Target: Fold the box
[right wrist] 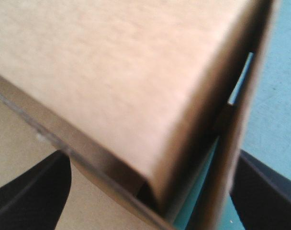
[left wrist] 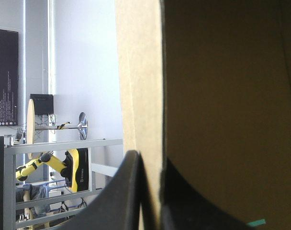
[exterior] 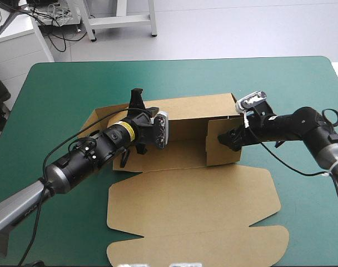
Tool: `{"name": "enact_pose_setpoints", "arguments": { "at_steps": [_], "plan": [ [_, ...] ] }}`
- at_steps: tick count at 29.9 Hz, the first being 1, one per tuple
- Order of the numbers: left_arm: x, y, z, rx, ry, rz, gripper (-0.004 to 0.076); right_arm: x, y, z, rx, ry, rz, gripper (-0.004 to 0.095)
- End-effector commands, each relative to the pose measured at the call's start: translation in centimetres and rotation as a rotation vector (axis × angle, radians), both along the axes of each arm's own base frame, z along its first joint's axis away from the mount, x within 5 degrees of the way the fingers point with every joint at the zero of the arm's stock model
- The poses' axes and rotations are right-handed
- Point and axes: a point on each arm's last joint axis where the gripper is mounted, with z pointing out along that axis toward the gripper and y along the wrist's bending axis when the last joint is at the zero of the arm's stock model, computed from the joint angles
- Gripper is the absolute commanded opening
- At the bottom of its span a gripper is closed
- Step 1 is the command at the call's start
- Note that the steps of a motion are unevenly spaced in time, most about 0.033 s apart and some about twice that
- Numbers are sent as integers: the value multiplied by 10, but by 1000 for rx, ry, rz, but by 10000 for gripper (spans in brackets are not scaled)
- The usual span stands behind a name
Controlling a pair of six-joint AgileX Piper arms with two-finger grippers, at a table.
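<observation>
1. The box (exterior: 191, 194) lies on the teal-green cover (exterior: 74, 83), with cover showing to its left, right and far side. It's partly formed: far wall up, right end wall up, lid panel flat on the near side.
2. Left gripper (left wrist: 148, 160) is near the middle of the box's far wall, jaws pinched almost together on an upright board edge. Probably it's holding that panel up while the right end gets worked.
3. Right gripper (right wrist: 152, 158) is at the box's right end, jaws well apart and straddling the raised end wall, not clamped on it. Looks set to steady or push that wall in for tucking.
4. Count: 1 box, 2 grippers, 1 flat lid, 2 walls clearly standing. The arm hides the left end wall, so I can't tell its state.
</observation>
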Motion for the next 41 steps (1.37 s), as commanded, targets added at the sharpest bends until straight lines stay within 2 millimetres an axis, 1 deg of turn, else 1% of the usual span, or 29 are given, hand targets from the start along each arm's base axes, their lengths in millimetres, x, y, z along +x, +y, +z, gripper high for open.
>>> {"name": "enact_pose_setpoints", "arguments": {
  "at_steps": [1,6,9,11,16,19,21,27,29,30,32,35,36,37,38,39,41],
  "plan": [
    [-7,-7,-4,-35,77,10,15,1,11,20,27,-126,-22,764],
    [-8,-7,-5,-43,103,23,15,2,12,19,-19,-153,-28,663],
    [-8,-7,-4,-53,97,19,15,2,11,17,-47,-150,-24,554],
    [-7,-8,-3,-63,89,15,15,2,11,17,-49,-150,-23,444],
    [-8,-9,-3,-101,105,22,15,1,11,16,-56,-138,-10,134],
    [-8,-9,-2,-105,103,21,15,0,11,15,-63,-125,3,12],
    [-8,-9,-2,-108,103,21,15,-1,11,15,-62,-123,5,-19],
    [-8,-9,-1,-108,101,21,15,-1,12,15,-62,-118,9,-13],
    [-8,-9,-1,-102,97,17,15,-2,12,14,-67,-112,23,40],
    [-8,-9,-1,-101,96,17,15,-3,12,14,-70,-108,34,95],
    [-8,-9,-1,-101,96,17,15,-4,13,14,-73,-103,47,243],
    [-8,-9,-1,-98,96,17,15,-7,13,15,-74,-94,62,559],
    [-8,-9,-1,-96,98,18,15,-8,13,15,-73,-89,68,643],
    [-8,-8,-2,-92,100,19,15,-9,12,15,-80,-86,77,701],
    [-8,-8,-2,-86,101,20,15,-11,12,16,-85,-81,90,724],
    [-8,-8,-3,-74,99,19,15,-14,12,16,-98,-75,104,727],
    [-8,-7,-3,-50,85,13,14,-16,11,15,-117,-57,123,712]
  ]
}}
